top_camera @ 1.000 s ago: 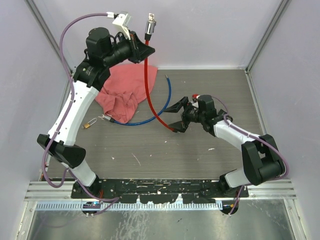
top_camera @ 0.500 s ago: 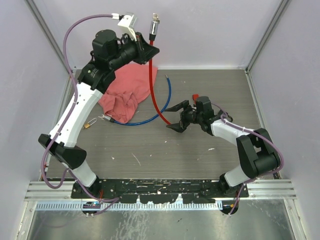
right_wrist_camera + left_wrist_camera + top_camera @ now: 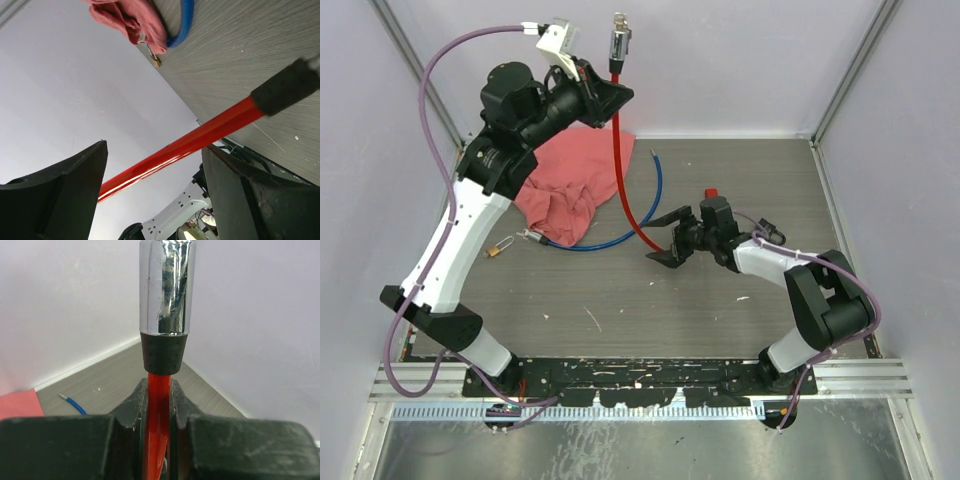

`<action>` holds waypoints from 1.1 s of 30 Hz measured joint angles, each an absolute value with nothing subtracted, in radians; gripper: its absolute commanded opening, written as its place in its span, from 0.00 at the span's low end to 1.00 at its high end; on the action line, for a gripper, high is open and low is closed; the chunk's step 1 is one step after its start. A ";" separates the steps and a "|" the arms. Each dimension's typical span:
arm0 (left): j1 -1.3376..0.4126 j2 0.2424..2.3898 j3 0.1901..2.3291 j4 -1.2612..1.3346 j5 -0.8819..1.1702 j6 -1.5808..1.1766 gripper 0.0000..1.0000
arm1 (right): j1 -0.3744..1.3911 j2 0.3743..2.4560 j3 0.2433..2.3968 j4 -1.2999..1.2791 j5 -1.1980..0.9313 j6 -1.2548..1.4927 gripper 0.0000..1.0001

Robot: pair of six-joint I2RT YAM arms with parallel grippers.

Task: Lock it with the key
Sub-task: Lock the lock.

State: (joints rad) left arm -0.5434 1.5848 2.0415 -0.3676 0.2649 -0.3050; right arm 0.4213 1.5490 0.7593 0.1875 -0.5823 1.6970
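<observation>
**A Robot Test Cell in a Lab**

Plain pale lavender wall panels [image 3: 740,60] set in bare aluminium corner posts [image 3: 853,70] box in a grey wood-grain tabletop [image 3: 620,290]. Two white-and-black robot arms [image 3: 460,230] (purple cables [image 3: 426,90] looped along them) are bolted to a scuffed black base plate [image 3: 640,372] beside a slotted aluminium rail [image 3: 420,375].

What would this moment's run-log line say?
left gripper: shut on red cable below chrome lock head | right gripper: open around cable's lower end
</observation>
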 measured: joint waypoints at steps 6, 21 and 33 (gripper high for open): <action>-0.543 1.556 2.041 -0.321 0.270 -0.326 0.00 | 0.454 1.602 0.788 0.189 -0.577 1.715 0.77; -0.543 1.463 1.829 -0.232 0.295 -0.356 0.00 | 0.428 1.635 0.816 0.345 -0.573 1.792 0.04; -0.543 1.329 1.589 -0.189 0.345 -0.405 0.00 | 0.305 1.635 0.962 0.338 -0.550 1.312 0.01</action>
